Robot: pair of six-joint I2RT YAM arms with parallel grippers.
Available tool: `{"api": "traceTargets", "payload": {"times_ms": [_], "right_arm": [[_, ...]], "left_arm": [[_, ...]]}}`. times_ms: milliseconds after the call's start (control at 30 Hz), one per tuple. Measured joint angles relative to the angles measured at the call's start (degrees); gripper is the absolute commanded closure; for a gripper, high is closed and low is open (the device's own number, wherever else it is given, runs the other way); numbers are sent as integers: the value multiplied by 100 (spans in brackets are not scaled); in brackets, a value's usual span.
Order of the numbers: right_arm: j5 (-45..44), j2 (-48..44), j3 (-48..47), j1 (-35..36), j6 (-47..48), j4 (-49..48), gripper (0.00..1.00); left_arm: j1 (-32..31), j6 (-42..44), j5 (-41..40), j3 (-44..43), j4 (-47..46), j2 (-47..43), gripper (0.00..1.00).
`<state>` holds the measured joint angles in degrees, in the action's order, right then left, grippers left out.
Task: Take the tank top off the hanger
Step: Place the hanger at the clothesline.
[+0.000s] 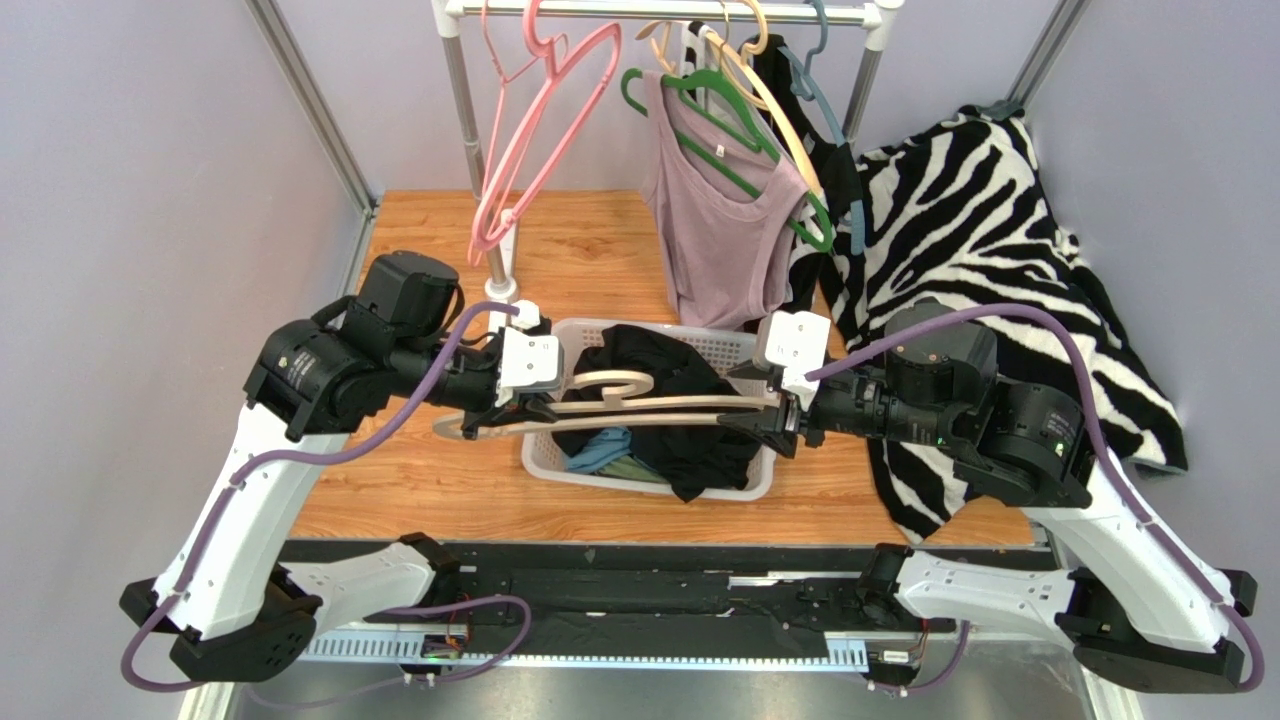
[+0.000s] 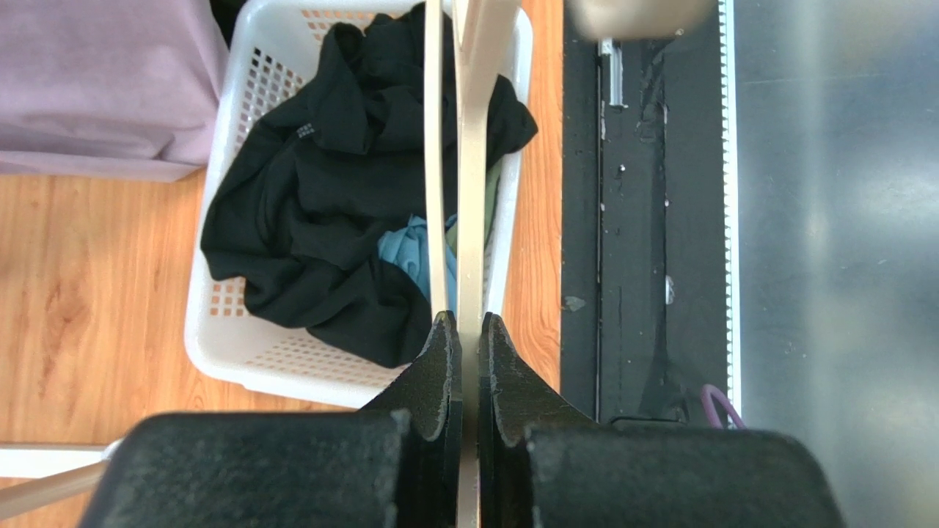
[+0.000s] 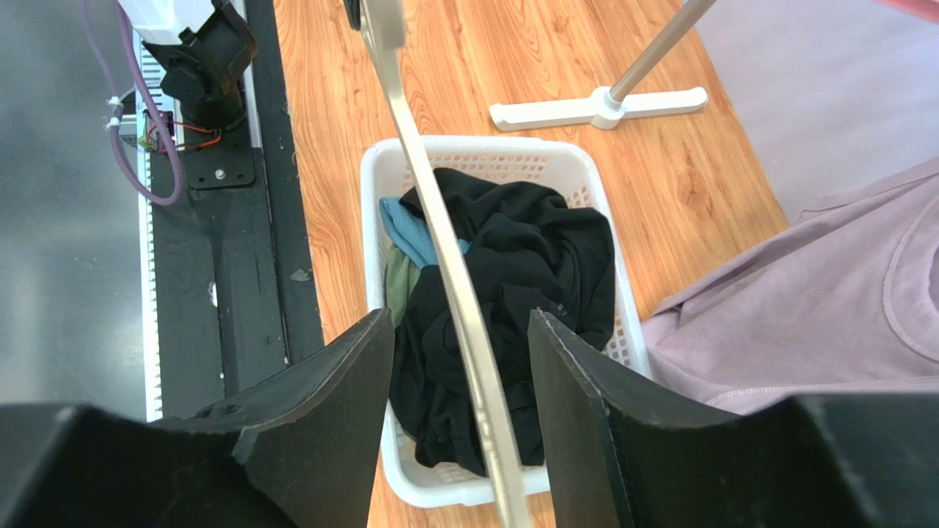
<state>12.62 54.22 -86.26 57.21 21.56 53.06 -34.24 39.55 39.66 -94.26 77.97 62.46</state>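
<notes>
A beige hanger lies level above the white laundry basket, bare of cloth. My left gripper is shut on its left end; in the left wrist view the fingers clamp the thin bar. My right gripper is open at the right end, its jaws standing on either side of the bar without touching it. A black tank top lies crumpled in the basket; it also shows in the left wrist view and the right wrist view.
A clothes rail at the back carries a pink hanger, a mauve top on a green hanger, and a zebra-print garment. Blue and green clothes lie in the basket. The rail's foot stands on the wood.
</notes>
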Motion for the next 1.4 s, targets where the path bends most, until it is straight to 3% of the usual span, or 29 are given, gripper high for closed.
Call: {"api": "traceTargets", "payload": {"times_ms": [267,433,533,667,733,767,800,1067,1400], "right_arm": [[50,13,20,0,68,74,49],[35,11,332,0,72,98,57],[-15,11,501,0,74,109,71],[-7,11,562,0,28,118,99],[105,7,564,48,20,190,100],[146,-2,564,66,2,240,100],[155,-15,564,68,-28,256,100],[-166,-190,468,63,-697,695,100],[-1725,114,-929,24,-2103,1561,100]], "left_arm": [[-31,2,46,-33,50,44,100],[-127,-7,72,-103,50,-7,100],[-175,-20,87,-105,50,-85,100],[-177,-20,87,-105,35,-208,100],[-175,-20,24,-105,17,-227,77],[-173,-39,15,-105,13,-225,61],[-177,-87,-13,-105,0,-219,59],[-190,-728,-1241,-105,-190,-605,54],[-201,-966,-3467,-223,-964,-1272,54]]}}
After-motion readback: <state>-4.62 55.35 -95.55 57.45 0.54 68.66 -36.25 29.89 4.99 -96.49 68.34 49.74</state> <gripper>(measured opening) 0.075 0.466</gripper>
